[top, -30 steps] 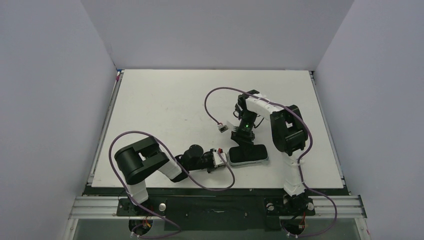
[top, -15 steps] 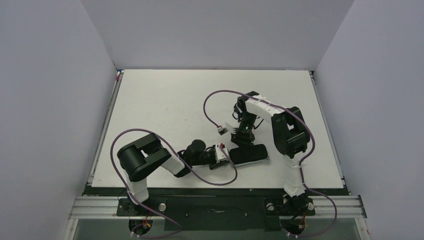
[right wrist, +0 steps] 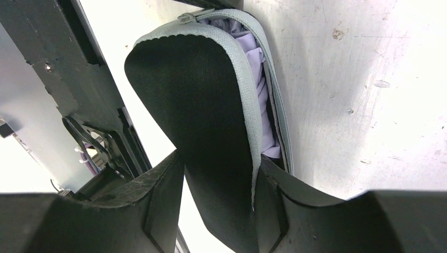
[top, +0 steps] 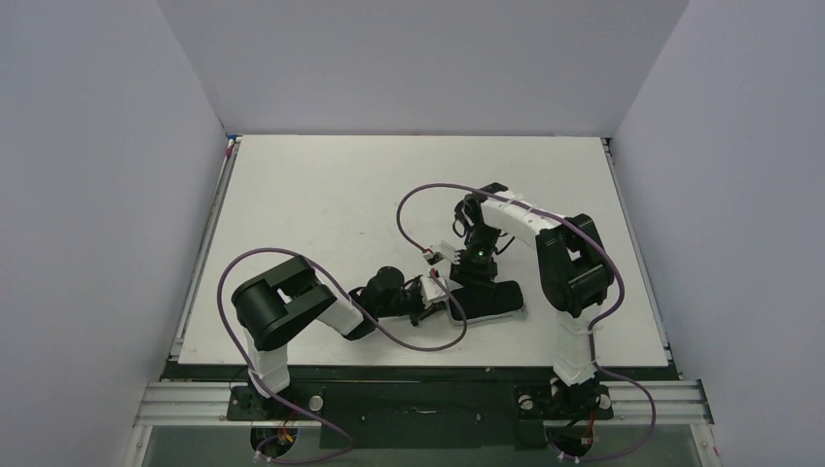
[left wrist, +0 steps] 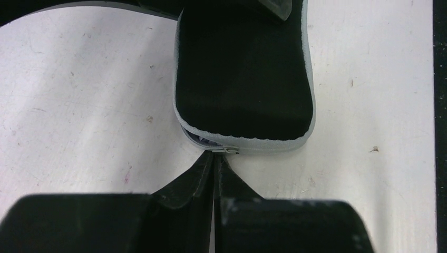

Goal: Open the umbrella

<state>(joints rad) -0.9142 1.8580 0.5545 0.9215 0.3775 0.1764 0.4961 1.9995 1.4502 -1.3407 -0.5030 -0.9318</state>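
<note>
The umbrella (right wrist: 262, 100) shows only as folded lavender fabric inside a flat black case (top: 484, 300) with a grey zipper edge; its shaft and handle are hidden. The case lies near the table's front, partly unzipped. My left gripper (top: 440, 292) lies low on the table at the case's left end. In the left wrist view its fingers are pressed together (left wrist: 215, 161) on the small metal zipper pull (left wrist: 226, 151). My right gripper (top: 477, 261) comes down from behind. Its jaws (right wrist: 219, 179) straddle the case's black upper flap (right wrist: 205, 105), one finger inside the opening.
Purple cables (top: 418, 199) loop over the table by both arms. The table's front edge (top: 418, 367) is close in front of the case. Grey walls enclose the white table (top: 321, 195) on three sides.
My left gripper has moved a little at the case's left end and closed on the zipper pull. My right gripper has shifted slightly nearer, and the case has turned a little.
</note>
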